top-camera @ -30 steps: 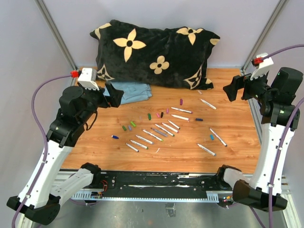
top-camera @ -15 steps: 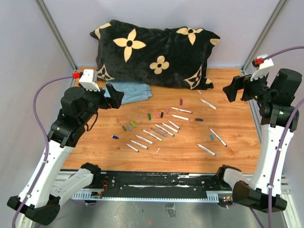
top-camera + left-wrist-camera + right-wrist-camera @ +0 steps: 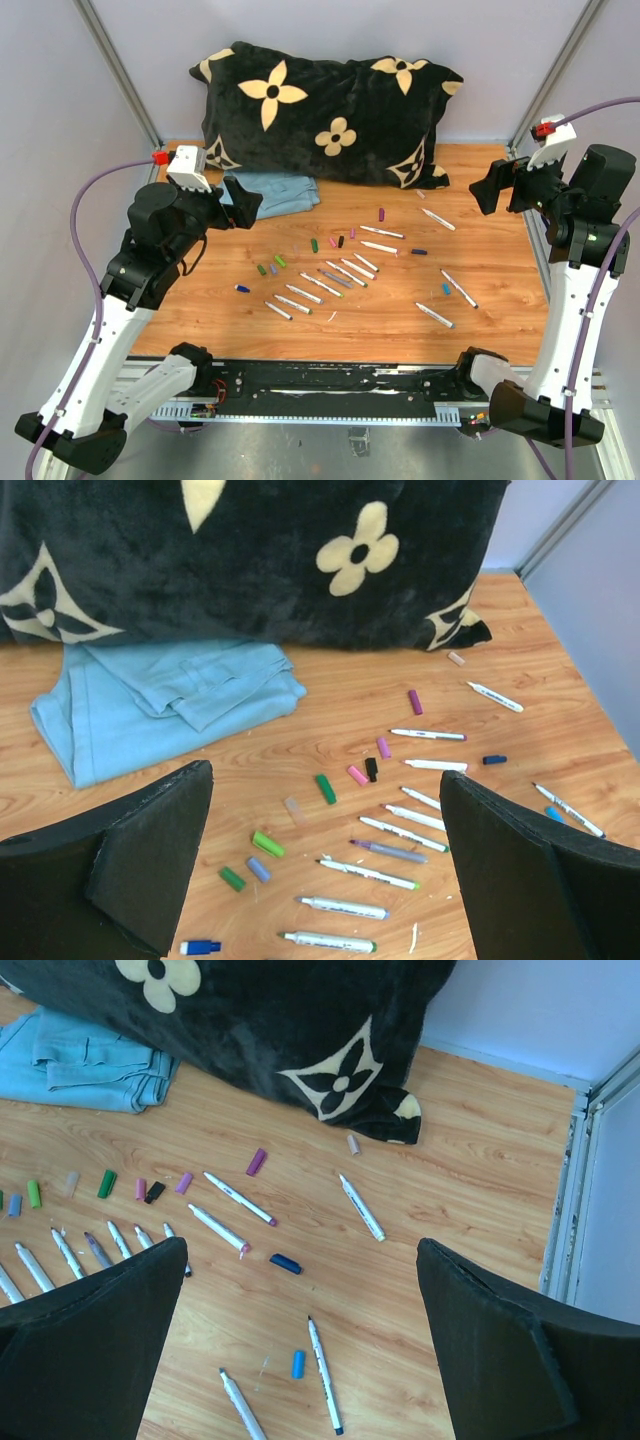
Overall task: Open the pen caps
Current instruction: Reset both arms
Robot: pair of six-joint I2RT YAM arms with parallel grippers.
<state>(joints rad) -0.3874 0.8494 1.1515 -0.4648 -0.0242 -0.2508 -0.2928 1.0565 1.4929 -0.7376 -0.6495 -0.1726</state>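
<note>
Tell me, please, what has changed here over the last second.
The left gripper barely moved; it holds nothing, jaws open. The right gripper, also open, the pens and the loose pen caps stayed put.

Smooth wood-grain table [image 3: 480, 320], plush black pillow [image 3: 320, 110], soft blue cloth [image 3: 285, 193]

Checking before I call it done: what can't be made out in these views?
- Under the pillow and blue cloth: hidden in every view.
- Left wrist: fingers block both lower corners.
- Right wrist: fingers likewise; one pen cut by the bottom edge.
- Top: row of pens too small to tell bare tips from pen caps.
</note>
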